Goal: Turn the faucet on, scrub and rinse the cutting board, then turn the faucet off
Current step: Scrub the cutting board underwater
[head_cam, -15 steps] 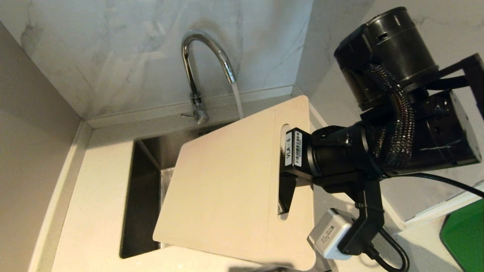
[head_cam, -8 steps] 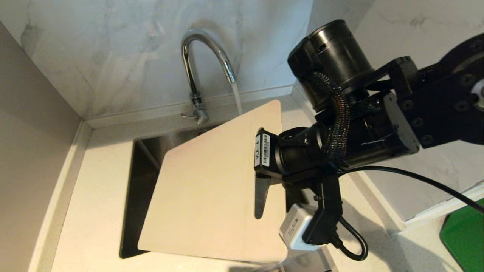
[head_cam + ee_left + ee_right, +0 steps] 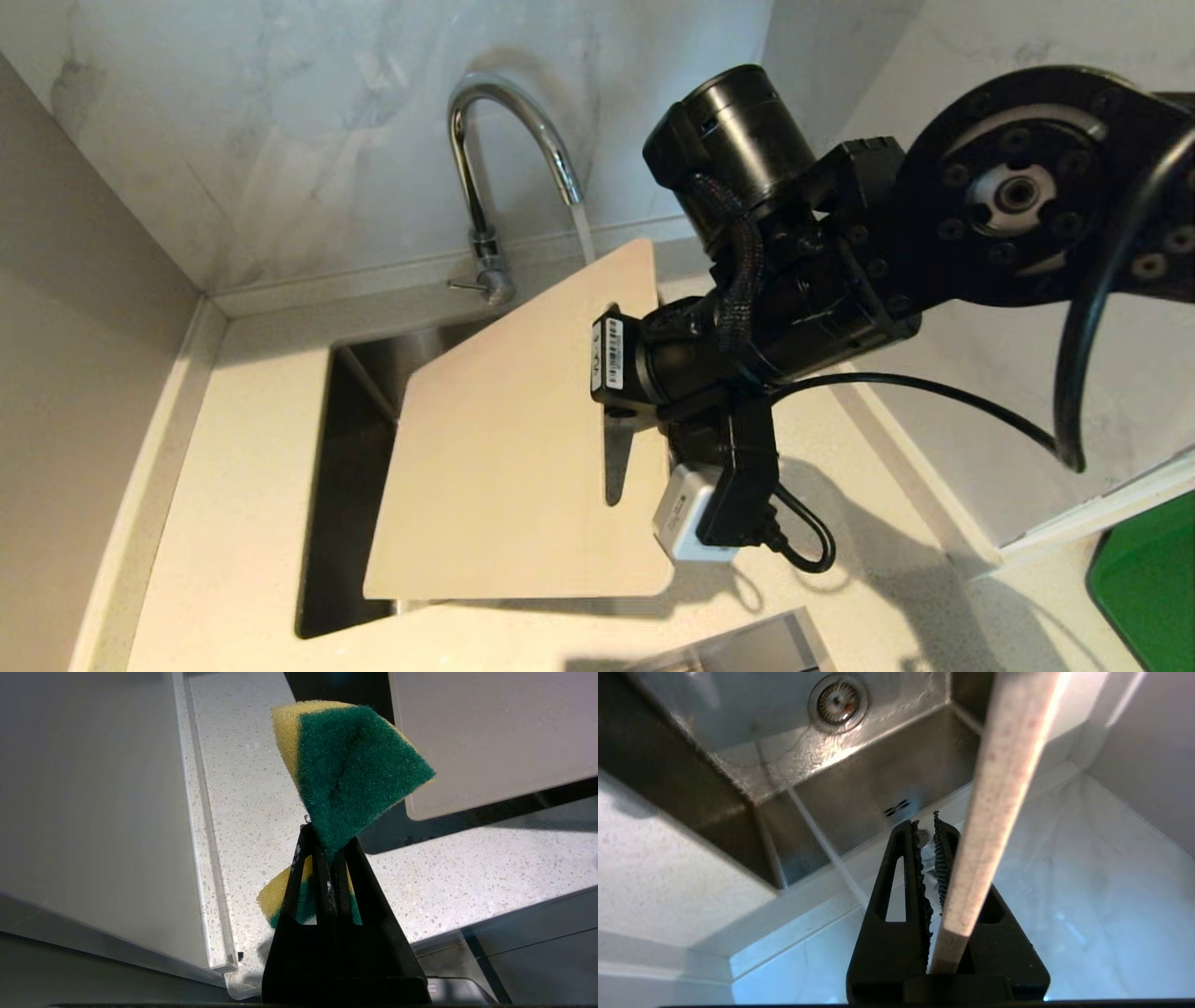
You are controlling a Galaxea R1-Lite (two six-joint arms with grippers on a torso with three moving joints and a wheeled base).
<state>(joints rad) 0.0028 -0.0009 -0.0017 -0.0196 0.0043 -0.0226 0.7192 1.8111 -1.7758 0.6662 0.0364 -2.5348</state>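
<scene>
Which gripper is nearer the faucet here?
Right. The right gripper holds the cutting board over the sink, just below the faucet. The left gripper grips a sponge near the board's front corner.

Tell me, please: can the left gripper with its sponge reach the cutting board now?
Probably yes. The left gripper, shut on the sponge, faces the cutting board, which the right gripper holds over the sink; nothing lies between.

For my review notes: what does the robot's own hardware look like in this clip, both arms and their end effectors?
The right arm is matte black with fat cylindrical joints, a round bolted flange, a braided sleeve, loose black cables, a white barcode label and a small silver-grey camera box. The right end effector has black triangular slotted fingers with ribbed pads. The left end effector has the same black slotted fingers; its arm is out of view.
</scene>
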